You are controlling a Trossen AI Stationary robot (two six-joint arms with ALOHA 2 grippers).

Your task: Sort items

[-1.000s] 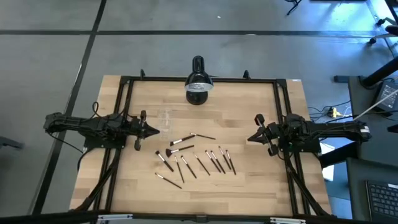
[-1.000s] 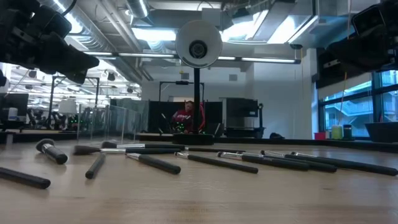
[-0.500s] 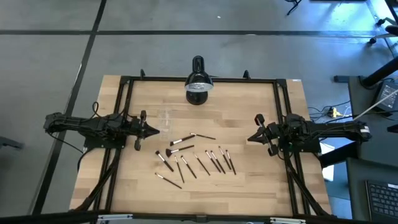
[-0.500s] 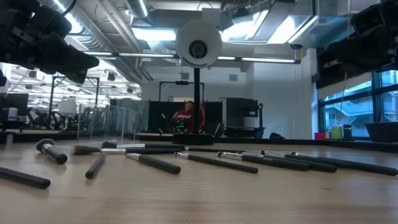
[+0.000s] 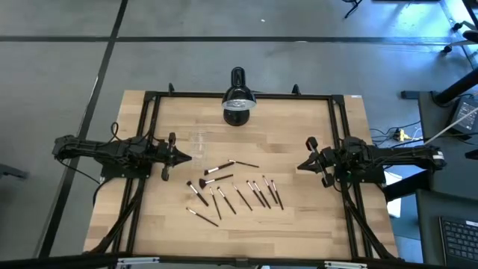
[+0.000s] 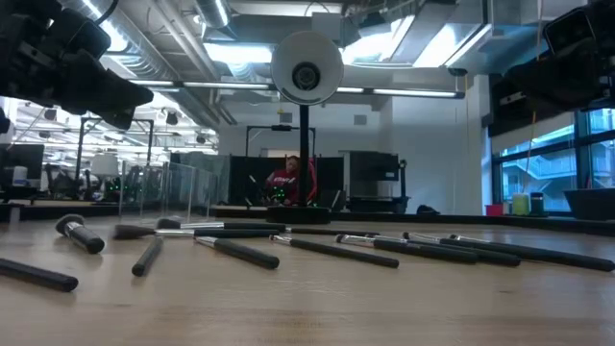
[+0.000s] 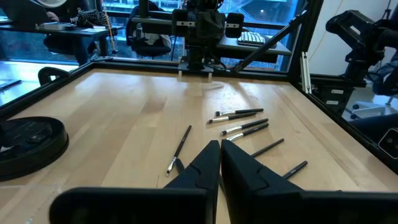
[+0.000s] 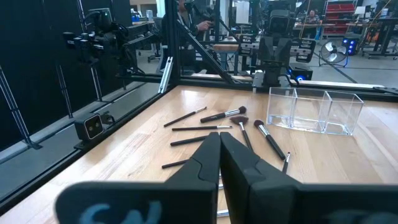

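Nothing moved: both hands closed, brushes [image 5: 235,190] unchanged on table [image 5: 299,127].

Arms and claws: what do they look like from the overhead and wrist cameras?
Both arms are matte black with exposed black cables along them. The left claw and right claw each end in two dark, wedge-shaped fingers tapering to a point. No markings are legible.

A grey floor [image 5: 60,67] crossed by dark lines is seen around the wooden bench [image 5: 299,112]. Ceiling lights [image 6: 231,53] and windows [image 6: 548,163] are seen; a seated person [image 6: 285,181] is visible beyond.
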